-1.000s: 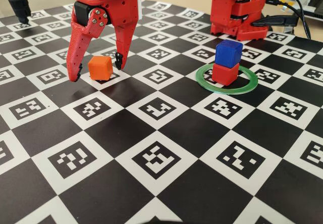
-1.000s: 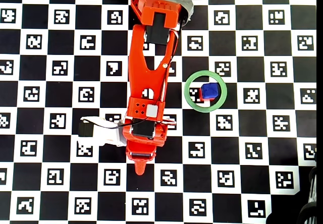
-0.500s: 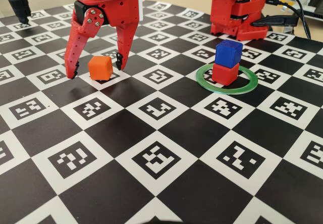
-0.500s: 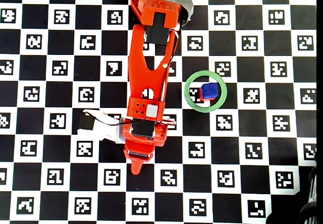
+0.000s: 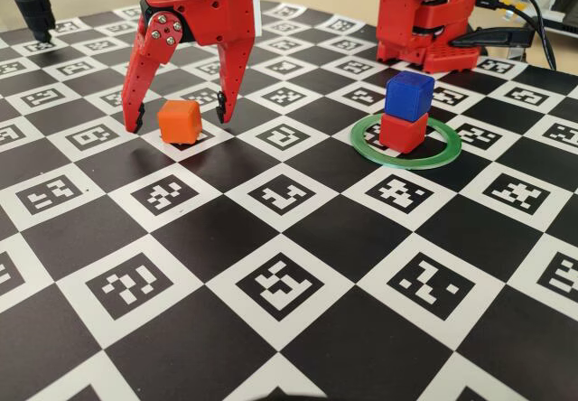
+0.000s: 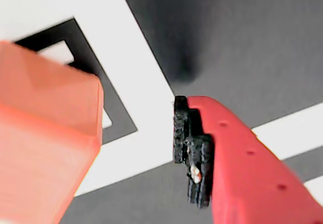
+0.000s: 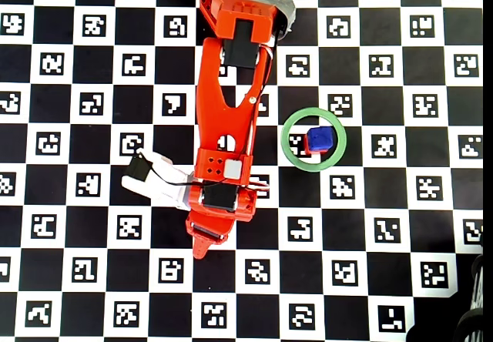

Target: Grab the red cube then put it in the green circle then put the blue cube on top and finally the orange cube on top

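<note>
Orange cube (image 5: 180, 121) between spread fingers (image 5: 135, 112)

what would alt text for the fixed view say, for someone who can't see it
A red robot arm's open tool straddles an orange cube sitting on a black-and-white checkered marker board, fingers not touching it. To the right, a blue cube is stacked on a red cube inside a flat green circle.
</note>
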{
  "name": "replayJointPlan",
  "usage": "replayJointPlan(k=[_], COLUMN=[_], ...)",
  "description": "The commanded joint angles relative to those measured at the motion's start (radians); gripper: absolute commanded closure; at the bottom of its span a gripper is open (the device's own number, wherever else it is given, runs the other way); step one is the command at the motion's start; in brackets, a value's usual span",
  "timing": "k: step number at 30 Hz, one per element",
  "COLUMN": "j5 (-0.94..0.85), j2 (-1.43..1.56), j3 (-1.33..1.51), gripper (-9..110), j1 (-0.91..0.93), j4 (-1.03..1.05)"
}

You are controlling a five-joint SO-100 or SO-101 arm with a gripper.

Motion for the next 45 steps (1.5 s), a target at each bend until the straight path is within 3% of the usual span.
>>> replayJointPlan(k=[1, 20, 45], j5=[0.060, 0.265, 0.328], j2=[0.028, -0.026, -0.035], j3=[-0.087, -0.147, -0.127], gripper=[56, 56, 59], j1=[-0.018, 0.014, 0.023], j4=[0.011, -0.014, -0.064])
